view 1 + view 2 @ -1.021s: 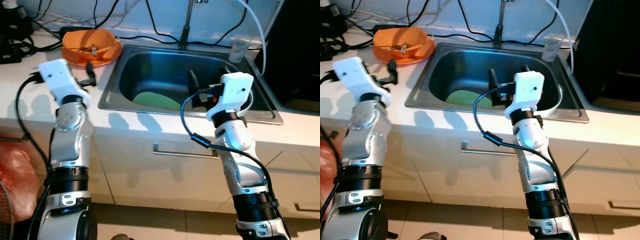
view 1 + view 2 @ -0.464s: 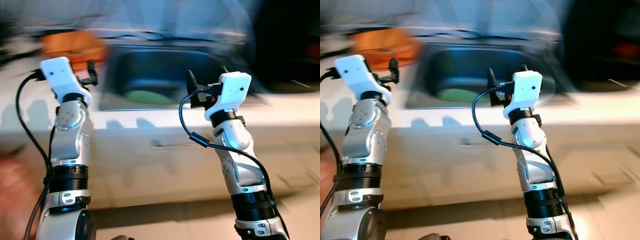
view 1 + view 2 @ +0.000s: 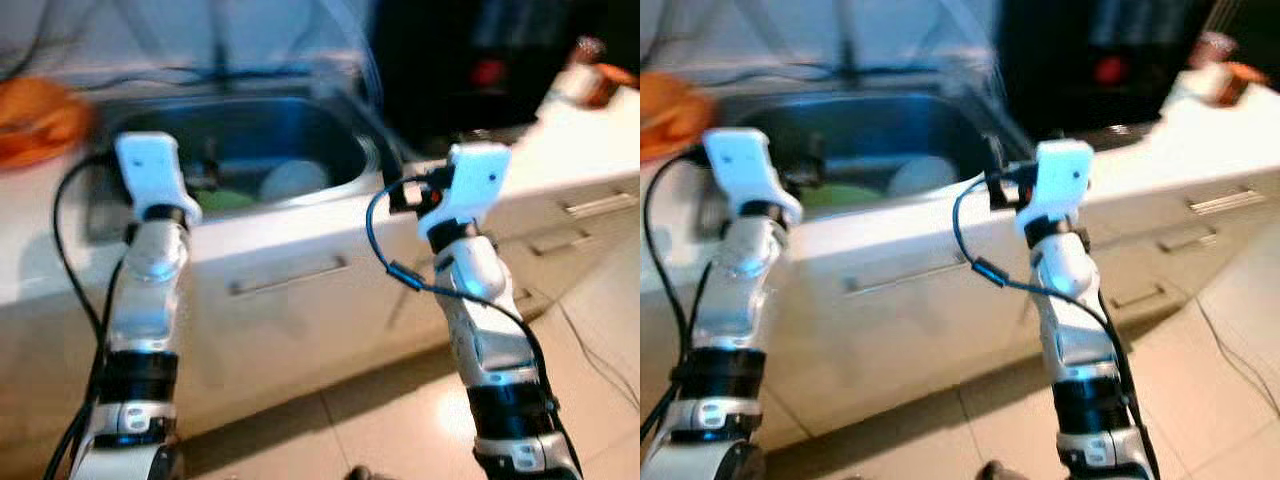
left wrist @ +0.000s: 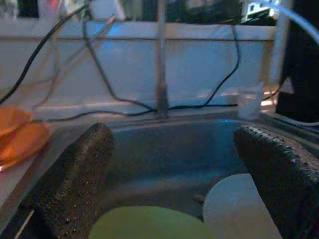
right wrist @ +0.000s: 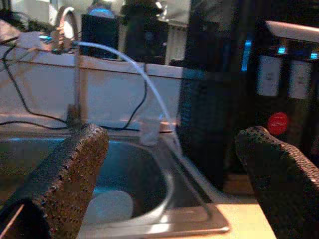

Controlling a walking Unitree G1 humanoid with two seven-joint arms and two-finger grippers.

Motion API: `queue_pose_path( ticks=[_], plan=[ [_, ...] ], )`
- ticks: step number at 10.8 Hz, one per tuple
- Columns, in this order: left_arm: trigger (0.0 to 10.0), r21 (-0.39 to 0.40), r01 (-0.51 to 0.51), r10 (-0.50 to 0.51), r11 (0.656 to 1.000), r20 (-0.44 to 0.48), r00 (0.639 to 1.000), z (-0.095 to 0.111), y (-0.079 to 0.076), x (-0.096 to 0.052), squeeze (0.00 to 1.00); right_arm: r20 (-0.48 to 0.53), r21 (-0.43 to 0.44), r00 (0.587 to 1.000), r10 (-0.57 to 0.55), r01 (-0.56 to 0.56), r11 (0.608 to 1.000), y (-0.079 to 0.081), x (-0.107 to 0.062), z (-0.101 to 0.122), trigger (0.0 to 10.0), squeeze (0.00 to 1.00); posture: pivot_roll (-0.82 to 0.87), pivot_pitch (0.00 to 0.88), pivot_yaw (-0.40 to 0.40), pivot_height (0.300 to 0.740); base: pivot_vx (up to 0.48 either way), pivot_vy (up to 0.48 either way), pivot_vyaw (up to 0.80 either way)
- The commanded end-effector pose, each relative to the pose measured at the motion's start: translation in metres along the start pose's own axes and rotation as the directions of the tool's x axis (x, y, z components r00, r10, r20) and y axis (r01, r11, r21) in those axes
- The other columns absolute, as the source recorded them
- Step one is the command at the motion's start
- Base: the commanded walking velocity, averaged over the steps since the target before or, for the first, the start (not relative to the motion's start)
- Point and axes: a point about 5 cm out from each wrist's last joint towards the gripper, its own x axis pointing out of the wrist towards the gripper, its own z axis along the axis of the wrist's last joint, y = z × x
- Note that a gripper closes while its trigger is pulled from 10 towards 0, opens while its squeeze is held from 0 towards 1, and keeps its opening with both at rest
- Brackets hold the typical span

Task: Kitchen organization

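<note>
Both arms are raised before the steel sink [image 3: 340, 165]; left gripper [image 4: 172, 184] and right gripper [image 5: 169, 184] gape wide, empty; a green plate [image 4: 149, 224] and white plate [image 3: 293, 180] lie inside.

One steel sink [image 3: 340, 150] holds two plates: one green plate [image 4: 149, 224] and one white plate [image 4: 239, 206]. One orange bowl [image 3: 35, 120] sits upper left.
</note>
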Motion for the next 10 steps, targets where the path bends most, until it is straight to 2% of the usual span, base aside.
queue_pose_path(
  ticks=[1, 4, 5, 6, 8, 10],
  plan=[
    [10.0, 0.034, -0.037, 0.036, 0.999, 0.026, 0.999, 0.004, 0.005, -0.002, 0.00, 0.004, -0.006, 1.000, -0.011, 0.011, 1.000, -0.005, 0.000, 0.001, 10.0, 0.00, 0.06, 0.041, -0.038, 0.740, 0.000, 0.000, 0.00],
    [10.0, 0.044, -0.051, 0.050, 0.998, 0.027, 0.998, 0.004, 0.006, -0.003, 0.00, 0.005, -0.008, 1.000, -0.012, 0.012, 1.000, -0.006, -0.001, 0.001, 10.0, 0.00, 0.06, 0.040, -0.031, 0.740, 0.000, 0.000, 0.00],
    [10.0, 0.131, -0.034, 0.034, 0.991, 0.006, 0.999, 0.000, 0.016, -0.005, 0.00, 0.018, -0.022, 0.999, -0.047, 0.048, 0.999, -0.003, 0.004, -0.001, 10.0, 0.00, 0.11, 0.039, 0.028, 0.740, 0.000, 0.000, 0.80],
    [10.0, 0.155, -0.029, 0.028, 0.988, 0.011, 1.000, 0.002, 0.019, -0.003, 0.00, 0.017, -0.011, 0.999, -0.050, 0.050, 0.999, 0.001, 0.004, -0.002, 10.0, 0.00, 0.12, 0.049, 0.028, 0.740, 0.000, 0.000, 0.80],
    [10.0, 0.190, -0.080, 0.080, 0.979, 0.006, 0.997, -0.001, 0.031, -0.001, 0.00, 0.004, 0.000, 0.999, -0.046, 0.046, 0.999, 0.004, 0.007, -0.008, 10.0, 0.00, 0.12, 0.049, 0.047, 0.740, 0.000, 0.000, 0.80],
    [10.0, 0.199, -0.045, 0.047, 0.979, -0.006, 0.999, -0.003, 0.024, 0.001, 0.00, 0.044, -0.018, 0.997, -0.063, 0.063, 0.998, 0.001, 0.015, 0.001, 10.0, 0.00, 0.10, 0.067, 0.060, 0.740, 0.000, 0.000, 0.80]
  ],
)
